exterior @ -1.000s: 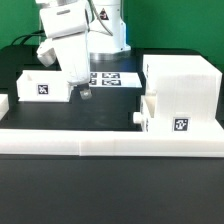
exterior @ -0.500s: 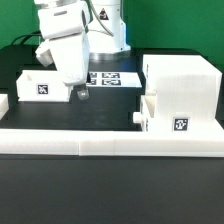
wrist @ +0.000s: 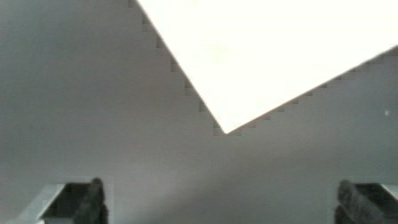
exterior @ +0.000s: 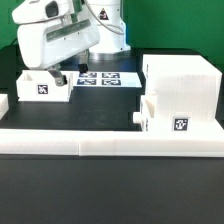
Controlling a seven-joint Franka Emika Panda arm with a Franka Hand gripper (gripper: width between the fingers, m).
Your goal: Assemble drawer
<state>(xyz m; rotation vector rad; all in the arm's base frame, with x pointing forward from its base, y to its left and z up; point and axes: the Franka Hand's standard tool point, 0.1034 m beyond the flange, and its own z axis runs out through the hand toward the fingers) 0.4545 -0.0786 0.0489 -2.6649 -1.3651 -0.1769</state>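
The drawer's large white housing (exterior: pixel 182 78) stands at the exterior view's right. The part with a tag at its front is its own drawer. A small box (exterior: pixel 44 85) with a tag lies at the left. My gripper (exterior: pixel 61 76) hangs tilted over bare table by the right end of that left box. In the wrist view my gripper (wrist: pixel 221 205) is open and empty, with its fingers (wrist: pixel 71 203) far apart. Ahead of them is the blurred corner of a white part (wrist: pixel 267 50); I cannot tell which part it is.
The marker board (exterior: pixel 106 77) lies flat on the dark table behind the gripper. The long low white border rail (exterior: pixel 110 141) runs along the table's front. A small white piece (exterior: pixel 3 103) shows at the far left edge.
The arm has swung to the exterior view's left and tilted. The gripper moved a little to the left and is still beside the left box's right end. The parts have not moved.
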